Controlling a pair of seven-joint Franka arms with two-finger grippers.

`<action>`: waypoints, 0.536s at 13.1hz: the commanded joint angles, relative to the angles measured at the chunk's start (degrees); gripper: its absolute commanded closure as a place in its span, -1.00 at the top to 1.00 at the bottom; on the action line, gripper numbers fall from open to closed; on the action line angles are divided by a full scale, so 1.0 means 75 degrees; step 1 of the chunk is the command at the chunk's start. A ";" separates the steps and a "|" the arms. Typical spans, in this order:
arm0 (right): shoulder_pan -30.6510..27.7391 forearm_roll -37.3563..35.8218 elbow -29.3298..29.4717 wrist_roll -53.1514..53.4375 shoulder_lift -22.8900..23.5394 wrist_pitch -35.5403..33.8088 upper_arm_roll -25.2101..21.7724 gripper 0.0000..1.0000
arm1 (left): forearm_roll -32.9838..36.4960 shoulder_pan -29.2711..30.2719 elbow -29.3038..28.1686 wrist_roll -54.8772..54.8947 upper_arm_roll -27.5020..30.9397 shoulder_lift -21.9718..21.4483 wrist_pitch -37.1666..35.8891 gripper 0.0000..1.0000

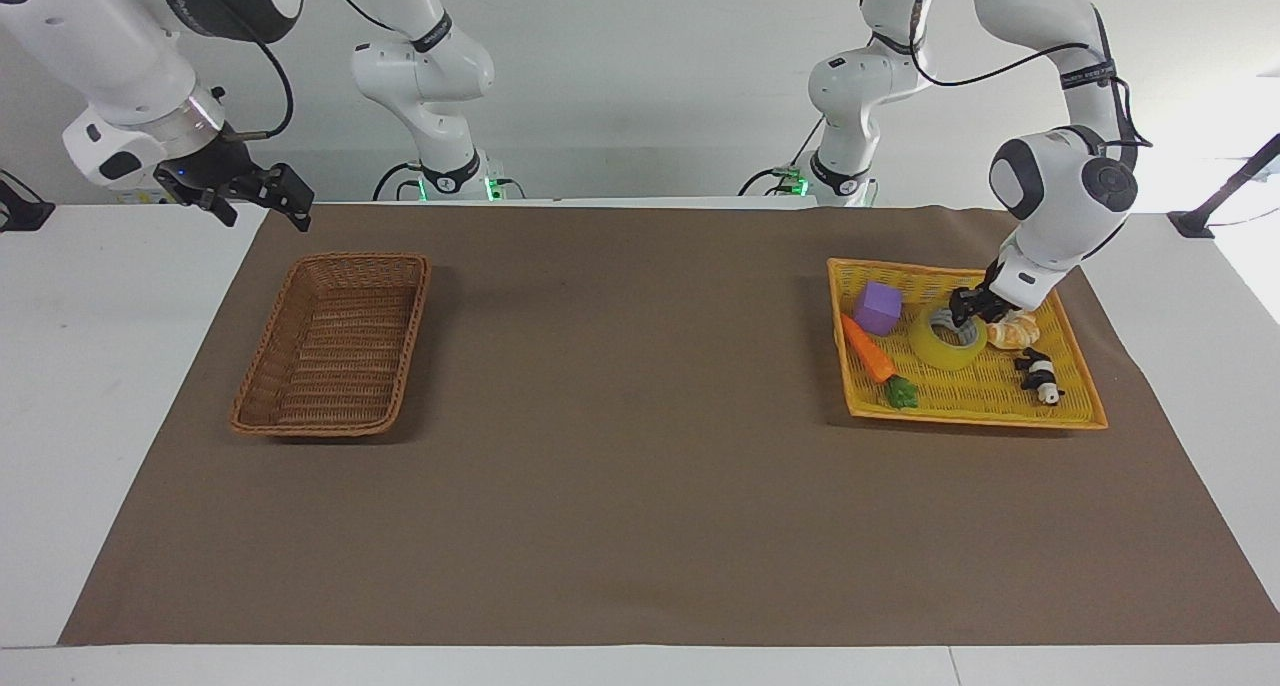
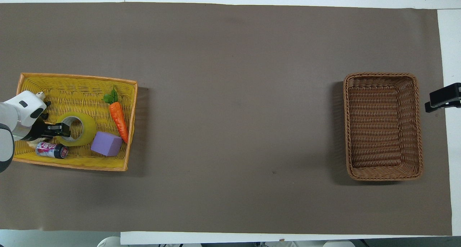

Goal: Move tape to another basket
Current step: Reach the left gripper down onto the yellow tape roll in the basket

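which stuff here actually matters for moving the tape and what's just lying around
Part of the job:
- tape, in the yellow tray
- left pincer, at the tape's rim
- brown basket, at the right arm's end

Just lying about:
- carrot
- purple block
- small can
- toy panda
- bread roll
- right pincer, waiting

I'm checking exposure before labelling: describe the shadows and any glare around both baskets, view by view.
Facing view: soft shadows fall beside the brown basket and the yellow tray; the white table is bright, though nothing on it is lost.
Overhead view: a faint shadow flanks each basket; no glare on the tape; the brown paper is evenly lit.
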 commanded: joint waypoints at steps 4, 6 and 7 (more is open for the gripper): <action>-0.0029 0.0024 -0.0227 -0.0134 -0.0203 0.0082 0.0033 0.98 | -0.0050 -0.0159 -0.0126 0.0058 0.0060 -0.0045 0.0184 -0.10; -0.0029 0.0013 -0.0227 -0.0134 -0.0203 0.0082 0.0033 0.98 | -0.0050 -0.0159 -0.0149 0.0081 0.0060 -0.0057 0.0185 -0.10; -0.0029 0.0024 -0.0227 -0.0134 -0.0203 0.0082 0.0033 0.98 | -0.0050 -0.0136 -0.0242 0.0104 0.0060 -0.0080 0.0231 -0.10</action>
